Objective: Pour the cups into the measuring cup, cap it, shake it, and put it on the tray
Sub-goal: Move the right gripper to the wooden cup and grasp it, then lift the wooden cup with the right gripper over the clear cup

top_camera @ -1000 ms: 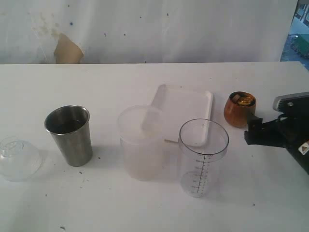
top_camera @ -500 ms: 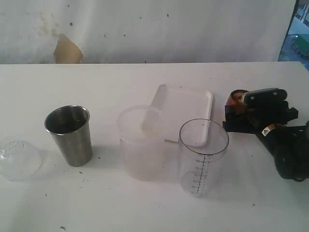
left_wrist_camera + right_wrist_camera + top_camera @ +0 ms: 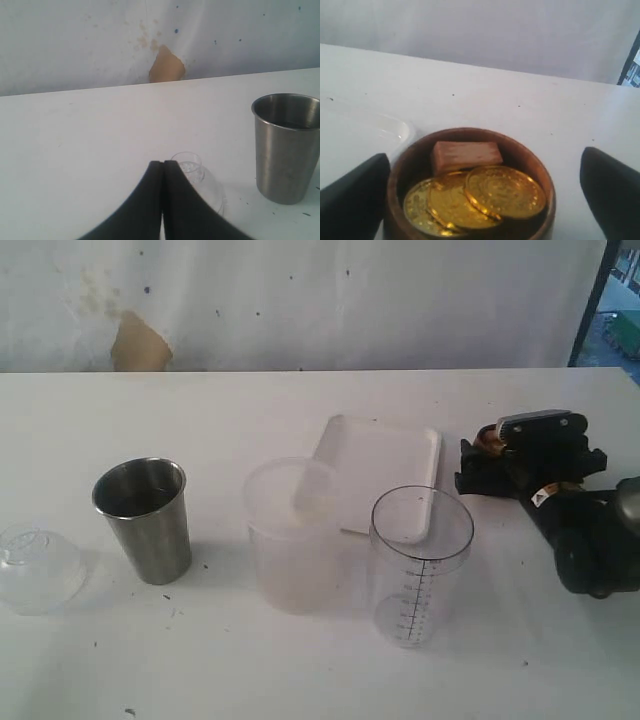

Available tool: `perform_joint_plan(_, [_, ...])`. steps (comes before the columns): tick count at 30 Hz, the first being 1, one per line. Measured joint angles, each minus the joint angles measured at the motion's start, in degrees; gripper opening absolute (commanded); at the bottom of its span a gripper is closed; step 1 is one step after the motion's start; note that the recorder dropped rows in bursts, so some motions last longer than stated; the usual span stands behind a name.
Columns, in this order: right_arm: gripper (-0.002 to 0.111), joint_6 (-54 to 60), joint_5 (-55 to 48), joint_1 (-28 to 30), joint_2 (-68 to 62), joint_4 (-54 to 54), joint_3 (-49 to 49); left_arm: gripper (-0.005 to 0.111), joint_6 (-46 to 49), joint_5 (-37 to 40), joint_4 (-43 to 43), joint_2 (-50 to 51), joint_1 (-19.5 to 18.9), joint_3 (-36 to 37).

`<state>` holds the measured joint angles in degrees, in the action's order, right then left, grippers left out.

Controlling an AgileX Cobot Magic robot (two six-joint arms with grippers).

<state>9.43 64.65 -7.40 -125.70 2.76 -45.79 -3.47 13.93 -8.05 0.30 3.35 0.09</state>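
1. The right fingers stand wide apart, one on each side of the wooden cup, not clamped on it.
2. The left fingers are pressed together and empty, near a clear domed lid on the left.
3. The wooden cup is rounded and brown, and holds gold coins and a small brown block.
4. It stands on the white surface just right of the tray. The measuring cup is nearer and to its left.

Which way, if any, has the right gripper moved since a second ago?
Yes: the right gripper moved left, toward the tray, now flanking the wooden cup.
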Motion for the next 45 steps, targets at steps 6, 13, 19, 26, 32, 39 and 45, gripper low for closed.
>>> perform_joint_plan(6, [0.093, -1.2, -1.7, 0.0, -2.9, 0.0, -2.1, 0.0, 0.0, 0.0, 0.0, 0.0, 0.0, 0.0])
perform_joint_plan(13, [0.093, -1.3, -1.2, 0.0, -3.5, 0.0, -2.6, 0.0, 0.0, 0.0, 0.0, 0.0, 0.0, 0.0])
perform_joint_plan(19, [0.076, -1.3, -0.9, 0.0, -3.5, 0.0, -2.6, 0.0, 0.0, 0.0, 0.0, 0.0, 0.0, 0.0])
perform_joint_plan(26, [0.008, -1.3, -1.1, 0.0, -3.5, 0.0, -2.6, 0.0, 0.0, 0.0, 0.0, 0.0, 0.0, 0.0])
perform_joint_plan(32, [0.0, -1.3, -6.3, 0.0, -1.3, 0.0, -2.7, 0.0, 0.0, 0.0, 0.0, 0.0, 0.0, 0.0])
perform_joint_plan(39, [0.0, -0.3, -23.6, 0.0, 8.7, -0.2, -2.6, 0.0, 0.0, 0.0, 0.0, 0.0, 0.0, 0.0])
perform_joint_plan(45, [0.0, 0.2, -24.5, 0.0, 19.0, -3.5, 2.2, 0.0, 0.0, 0.0, 0.0, 0.0, 0.0, 0.0])
